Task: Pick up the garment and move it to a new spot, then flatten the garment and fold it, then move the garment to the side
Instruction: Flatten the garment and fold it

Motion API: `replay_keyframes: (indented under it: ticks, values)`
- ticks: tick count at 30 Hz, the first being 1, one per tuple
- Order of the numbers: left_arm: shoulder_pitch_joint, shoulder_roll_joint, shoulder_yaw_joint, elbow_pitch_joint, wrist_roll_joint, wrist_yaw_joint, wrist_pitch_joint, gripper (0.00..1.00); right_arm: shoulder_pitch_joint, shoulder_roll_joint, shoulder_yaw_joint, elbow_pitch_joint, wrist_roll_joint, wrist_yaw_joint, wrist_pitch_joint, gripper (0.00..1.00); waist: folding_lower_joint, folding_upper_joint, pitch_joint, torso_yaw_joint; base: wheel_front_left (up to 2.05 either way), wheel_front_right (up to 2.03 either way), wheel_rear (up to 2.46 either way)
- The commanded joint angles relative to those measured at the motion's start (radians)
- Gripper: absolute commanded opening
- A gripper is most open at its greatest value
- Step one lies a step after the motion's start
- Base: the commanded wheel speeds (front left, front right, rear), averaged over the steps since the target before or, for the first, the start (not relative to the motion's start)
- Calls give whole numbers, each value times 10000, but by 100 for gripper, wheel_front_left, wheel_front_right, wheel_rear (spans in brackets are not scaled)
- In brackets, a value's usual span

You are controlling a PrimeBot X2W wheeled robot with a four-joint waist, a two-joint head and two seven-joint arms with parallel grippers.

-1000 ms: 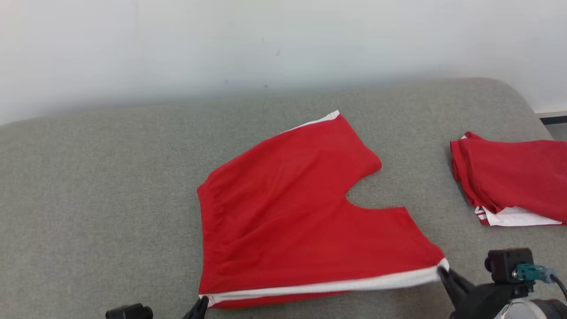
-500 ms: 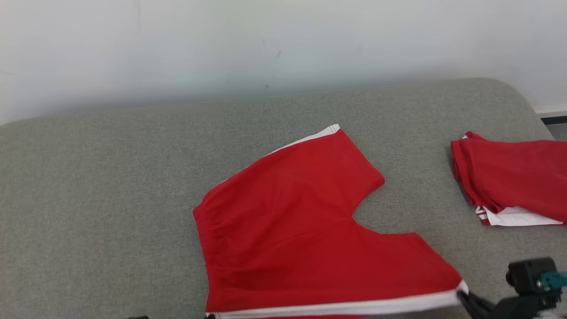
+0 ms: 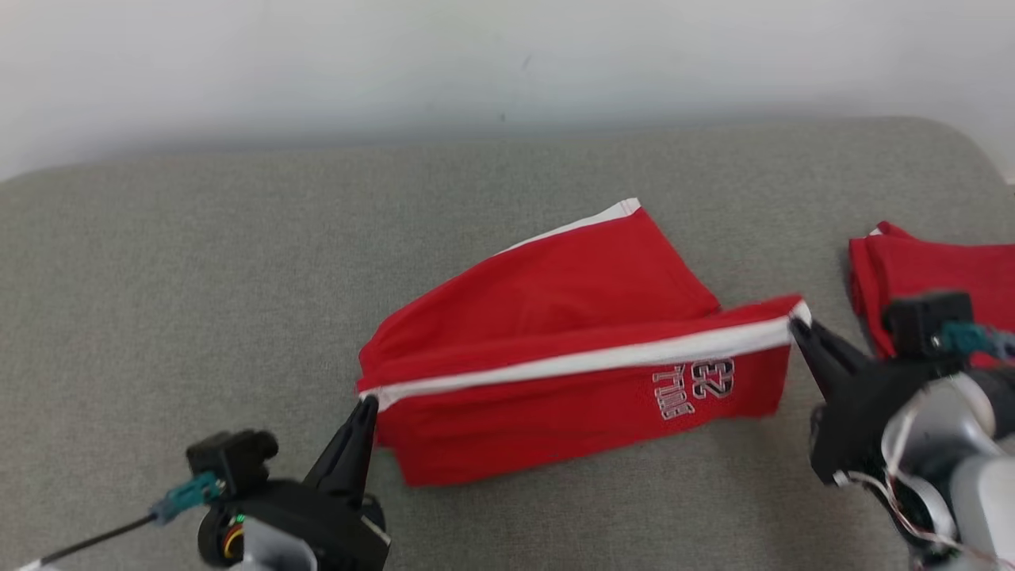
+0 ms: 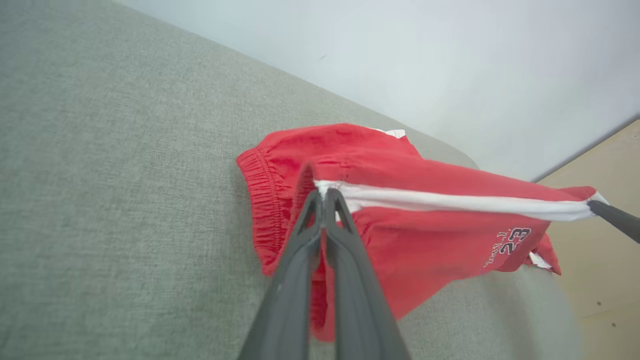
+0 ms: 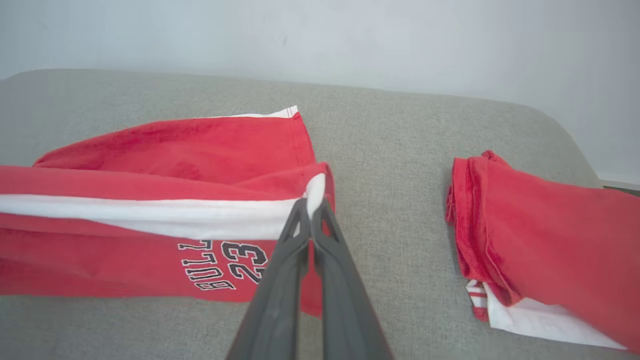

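Note:
The garment [image 3: 555, 317] is a pair of red shorts with a white side stripe and a printed number, lying on the grey cushion. Its near edge is lifted off the surface and pulled taut along the stripe. My left gripper [image 3: 367, 402] is shut on the waistband end of the stripe [image 4: 327, 192]. My right gripper [image 3: 795, 323] is shut on the hem end of the same stripe [image 5: 314, 202]. The lifted half hangs over the far half of the garment [image 5: 200, 145], with the printed side facing me.
A second red garment [image 3: 928, 270], folded with a white part showing, lies at the right on the grey cushion [image 3: 198, 277]. A pale wall runs behind the cushion. In the left wrist view a wooden floor [image 4: 600, 260] shows past the cushion's edge.
Both grippers have raised the near striped edge and carried it away from me over the garment, so the shorts went from flat to half doubled. The head camera has shifted a little.

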Motion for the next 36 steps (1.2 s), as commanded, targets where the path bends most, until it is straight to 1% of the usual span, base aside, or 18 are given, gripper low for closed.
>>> replay_keyframes:
  ticks: [1, 7, 9, 12, 13, 18, 20, 28, 29, 30, 31, 36]
  values:
    - [-457, -216, -56, 364, 121, -98, -92, 0, -679, -122, 335, 664, -116, -24, -378, 0, -1, 0, 364, 204, 0, 0, 0]
    - [-1661, -618, -105, 1282, 422, -172, -339, 0, -2832, -430, 1177, 2782, -277, -22, -1480, 0, -1, 0, 946, 382, 0, 0, 0]
    - [-2005, -777, 47, 1523, 410, -76, -588, 0, -3479, -466, 1355, 3423, -270, -24, -1854, 0, -1, 0, 1150, 477, 0, 0, 0]
    - [-2456, -1003, 105, 1859, 372, -105, -752, 0, -4366, -516, 1550, 4385, -358, -24, -2359, 0, -1, 0, 1460, 621, 0, 0, 0]
    - [-2456, -1003, 105, 1859, 372, -105, -752, 0, -4366, -516, 1550, 4385, -358, -24, -2359, 0, -1, 0, 1460, 621, 0, 0, 0]
    - [-3167, -1216, 59, 2341, 505, -204, -872, 0, -5618, -585, 1829, 5711, -401, -24, -2979, 0, -1, 0, 1898, 867, 0, 0, 0]
    - [-3396, -1276, 80, 2538, 554, -167, -955, 0, -6027, -533, 1906, 6164, -455, -24, -3166, 0, -1, 0, 2054, 932, 0, 0, 0]
    - [-4045, -1435, 38, 3130, 713, -245, -1180, 0, -7246, -267, 2144, 7768, -701, -24, -3835, 0, -1, 0, 2428, 1097, 0, 0, 0]
    - [-4090, -1495, 73, 3193, 636, -263, -1190, 25, -7352, -251, 2156, 7944, -734, -24, -3911, 20, -1, 0, 2446, 1120, 0, 0, 0]
    - [-4122, -1549, 67, 3264, 565, -337, -1140, 88, -7439, -221, 2164, 8107, -761, -24, -3992, 99, -1, 0, 2455, 1135, 0, 0, 0]
    - [-4187, -1569, 61, 3312, 552, -338, -1153, 100, -7542, -208, 2119, 8267, -816, -24, -4078, 100, -1, 0, 2459, 1151, 0, 0, 0]
    - [-4343, -1643, 94, 3570, 644, -338, -1375, 100, -7947, -41, 2131, 8888, -921, -24, -4552, 100, -1, 0, 2371, 1182, 0, 0, 0]
